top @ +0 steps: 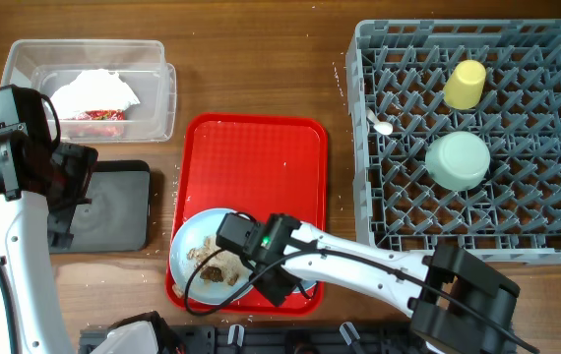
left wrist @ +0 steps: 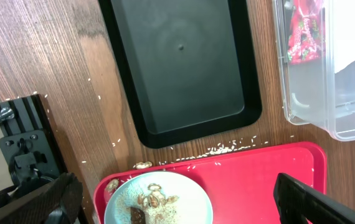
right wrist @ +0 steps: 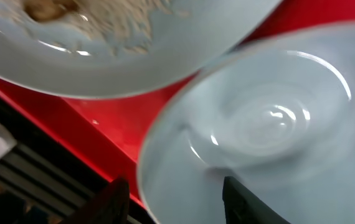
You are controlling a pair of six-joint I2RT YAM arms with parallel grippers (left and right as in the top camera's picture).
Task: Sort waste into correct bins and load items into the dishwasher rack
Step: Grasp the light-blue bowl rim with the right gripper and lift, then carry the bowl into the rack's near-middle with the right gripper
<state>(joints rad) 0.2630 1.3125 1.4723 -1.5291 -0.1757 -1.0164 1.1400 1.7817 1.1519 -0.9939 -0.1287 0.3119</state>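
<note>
Pale blue bowl [right wrist: 271, 118] looks stiff and likely slippery, so grab the rim; right jaws apart astride it, left jaws apart.

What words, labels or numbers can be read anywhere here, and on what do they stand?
None can be read.
The red-and-white wrappers in the clear tub carry printed marks, too blurred to make out.
The red tray, black tray and grey rack show no lettering.
</note>
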